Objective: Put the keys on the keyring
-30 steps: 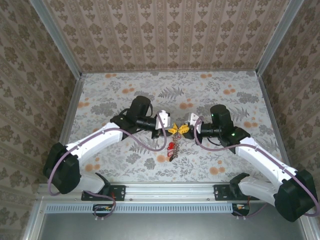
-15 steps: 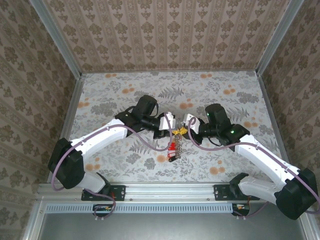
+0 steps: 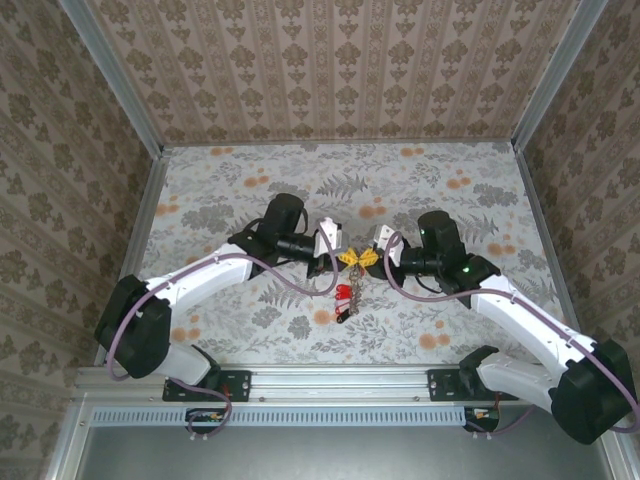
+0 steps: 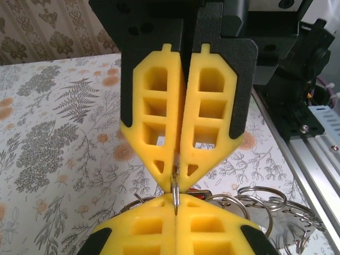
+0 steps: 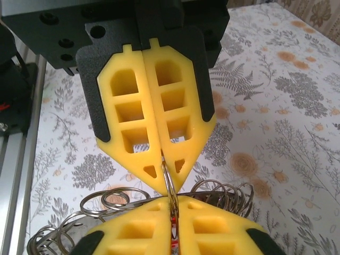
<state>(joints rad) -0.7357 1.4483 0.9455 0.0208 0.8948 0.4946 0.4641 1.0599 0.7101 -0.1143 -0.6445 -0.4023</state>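
While the red keys hang in a bunch closest to the arm bases, the left pincer and right pincer meet tip to tip just above them. The left is squeezed tight and the right is still closing on the thin edge of the keyring, with floral tabletop stretching behind.

Table covered edge to edge in a pale floral print, grey ferns and leaves with orange blossoms, metal rail along its near edge at the bottom of the frame, cluster of red keys and wire rings low centre, unclear whether resting on the print or hanging above it.
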